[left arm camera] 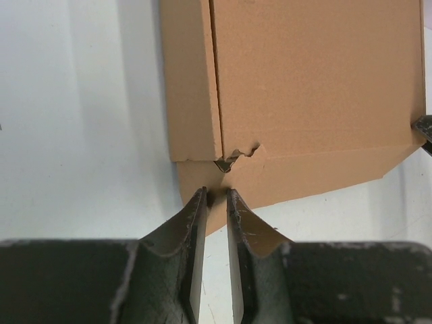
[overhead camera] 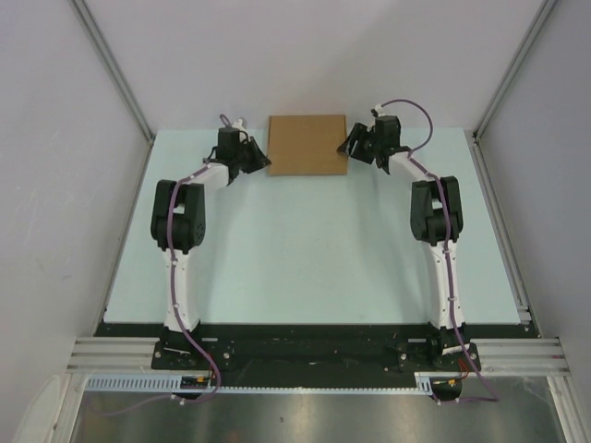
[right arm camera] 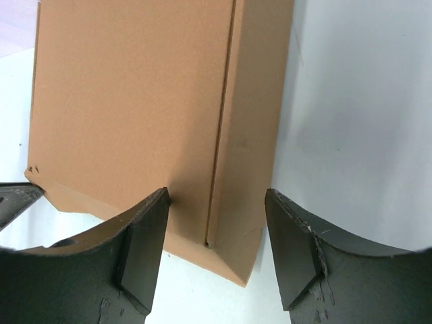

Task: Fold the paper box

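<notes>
The paper box (overhead camera: 307, 144) is a flat brown carton lying at the far edge of the table. It fills the left wrist view (left arm camera: 317, 81) and the right wrist view (right arm camera: 128, 101). A front flap sticks out along its near edge, and there is a small tear at the near left corner. My left gripper (overhead camera: 260, 159) is at that corner. In its own view the left gripper (left arm camera: 216, 194) has its jaws almost together over the flap, with nothing visibly clamped. My right gripper (overhead camera: 350, 144) is open. In its own view the right gripper (right arm camera: 216, 199) straddles the box's right side panel near the front right corner.
The pale green table (overhead camera: 305, 258) is walled by white panels and by aluminium posts at the back left (overhead camera: 115, 74) and back right (overhead camera: 512, 74). A black strip and rail (overhead camera: 305, 351) run along the near edge by the arm bases.
</notes>
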Tool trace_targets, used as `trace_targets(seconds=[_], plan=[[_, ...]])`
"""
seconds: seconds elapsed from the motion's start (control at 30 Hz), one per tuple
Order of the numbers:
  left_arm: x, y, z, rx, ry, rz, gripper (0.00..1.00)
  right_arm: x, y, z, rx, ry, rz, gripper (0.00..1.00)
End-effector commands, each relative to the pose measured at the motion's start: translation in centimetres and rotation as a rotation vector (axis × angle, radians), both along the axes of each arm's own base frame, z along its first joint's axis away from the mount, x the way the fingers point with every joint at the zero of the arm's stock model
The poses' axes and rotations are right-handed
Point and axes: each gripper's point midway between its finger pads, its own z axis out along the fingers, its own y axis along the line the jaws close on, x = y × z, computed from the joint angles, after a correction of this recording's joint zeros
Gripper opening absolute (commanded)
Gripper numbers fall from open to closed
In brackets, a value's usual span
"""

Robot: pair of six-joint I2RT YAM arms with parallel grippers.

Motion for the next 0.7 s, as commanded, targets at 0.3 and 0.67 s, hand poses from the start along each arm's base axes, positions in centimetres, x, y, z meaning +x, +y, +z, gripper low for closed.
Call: trace_targets(seconds=[0.3,0.67], plan=[[1.0,0.8,-3.2,0.059,0.098,0.037,0.22,-3.0,-1.8,2.3,-0.035,-0.045,-0.060,0.62],[2.2,0.8,-4.6,0.043,0.171,0.076,0.22,-1.8,-2.1,2.1,-0.071,-0.052,-0.052,0.56]])
